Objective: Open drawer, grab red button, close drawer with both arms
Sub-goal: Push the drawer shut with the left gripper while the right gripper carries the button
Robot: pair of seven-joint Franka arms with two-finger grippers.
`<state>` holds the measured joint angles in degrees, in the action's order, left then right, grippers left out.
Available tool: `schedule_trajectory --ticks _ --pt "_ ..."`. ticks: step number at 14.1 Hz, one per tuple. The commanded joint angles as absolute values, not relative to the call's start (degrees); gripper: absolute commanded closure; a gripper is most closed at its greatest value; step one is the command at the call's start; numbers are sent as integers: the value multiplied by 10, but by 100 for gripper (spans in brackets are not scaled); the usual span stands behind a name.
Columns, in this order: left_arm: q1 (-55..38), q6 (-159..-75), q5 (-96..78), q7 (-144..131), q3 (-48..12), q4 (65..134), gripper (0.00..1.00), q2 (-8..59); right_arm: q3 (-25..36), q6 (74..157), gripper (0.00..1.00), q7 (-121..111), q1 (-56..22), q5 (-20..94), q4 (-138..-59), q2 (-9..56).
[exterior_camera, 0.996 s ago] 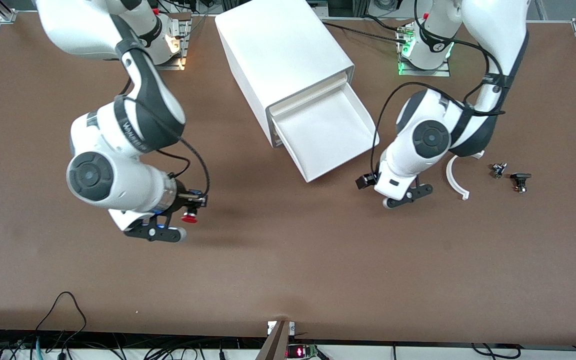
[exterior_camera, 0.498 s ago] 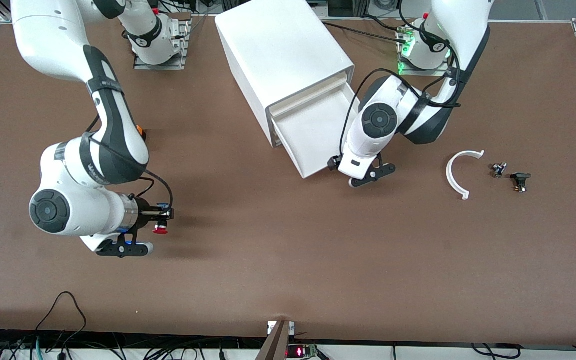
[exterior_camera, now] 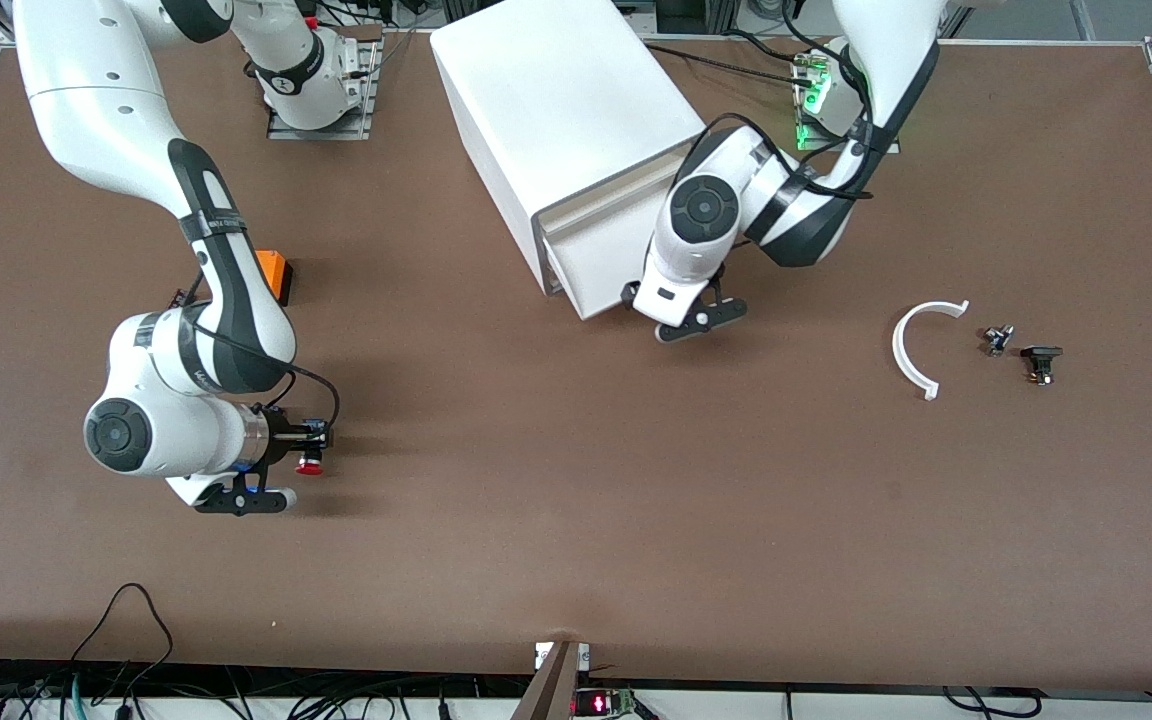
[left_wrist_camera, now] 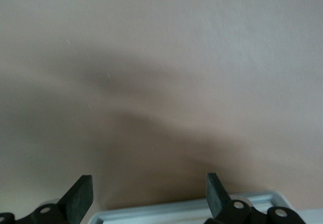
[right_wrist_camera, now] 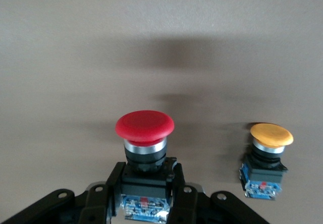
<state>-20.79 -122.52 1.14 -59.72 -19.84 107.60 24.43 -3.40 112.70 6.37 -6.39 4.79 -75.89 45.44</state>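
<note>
The white cabinet (exterior_camera: 566,100) stands at the table's middle, near the bases. Its middle drawer (exterior_camera: 591,290) sticks out about halfway. My left gripper (exterior_camera: 630,294) is open and low against the drawer's front rim. In the left wrist view the left gripper (left_wrist_camera: 149,196) has its black fingers (left_wrist_camera: 78,199) wide apart, with the drawer's white rim (left_wrist_camera: 186,211) between them. My right gripper (exterior_camera: 298,448) is shut on the red-capped button (exterior_camera: 310,466) above bare table toward the right arm's end. In the right wrist view the right gripper (right_wrist_camera: 145,186) clamps the black body of the button (right_wrist_camera: 145,128).
An orange cube box (exterior_camera: 274,275) sits beside the right forearm. An orange-capped button (right_wrist_camera: 266,158) lies on the table beside the held one. A white curved piece (exterior_camera: 911,345) and two small black parts (exterior_camera: 996,340) (exterior_camera: 1041,362) lie toward the left arm's end.
My left gripper has moved against the drawer's front and the drawer has slid partway into the cabinet. My right arm has carried the red button toward its own end.
</note>
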Motion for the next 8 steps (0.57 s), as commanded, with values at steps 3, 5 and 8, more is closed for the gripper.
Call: schedule_trajectory --ticks 3,5,8 --pt "-207 -1221 18 -611 -232 1099 1 226 -36 1219 100 53 -62 51 -870 424" --pt "-207 -1220 18 -611 -237 1107 1 223 -36 1222 100 54 -62 52 -878 425" --pt "-200 -1209 17 -612 -265 1110 1 222 -37 1217 100 61 -62 54 -880 428"
